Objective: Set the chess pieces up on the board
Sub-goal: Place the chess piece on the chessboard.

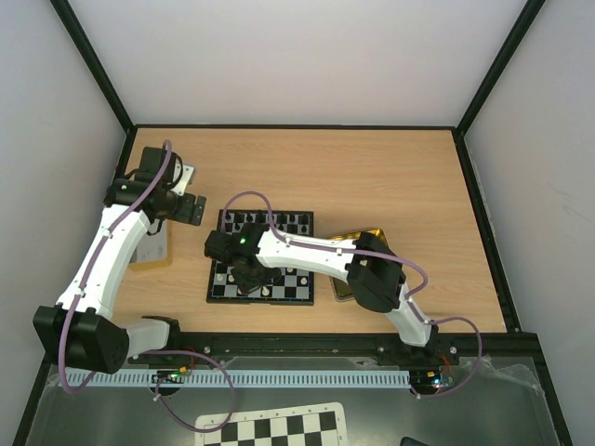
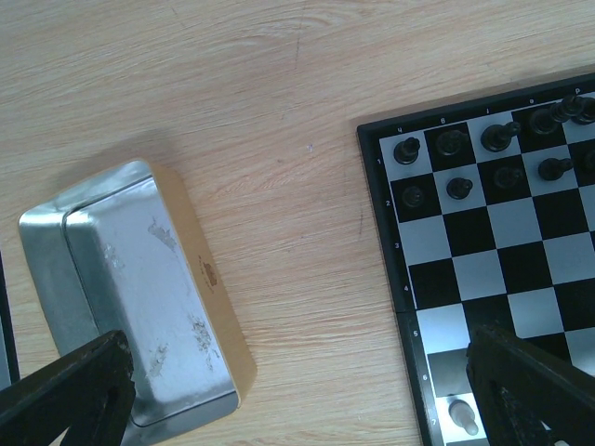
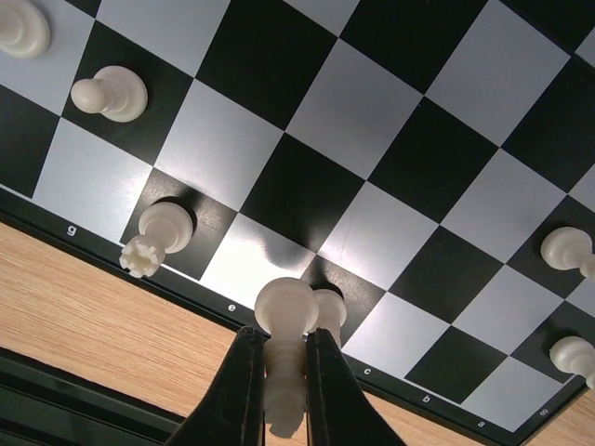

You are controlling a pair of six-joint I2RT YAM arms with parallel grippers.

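Pincer on right (image 3: 284, 342) grips one of seven white chess pieces (image 3: 110, 93).

Left arm (image 1: 102, 260) runs up the left side, elbow near base, wrist turned right. Left gripper (image 2: 297, 339) jaws wide apart, holding nothing. Right arm (image 1: 372, 269) reaches left across the middle, elbow raised, wrist tipped down. Right gripper (image 3: 281, 348) fingers (image 3: 237, 400) pinched tight on white piece (image 3: 284, 311).
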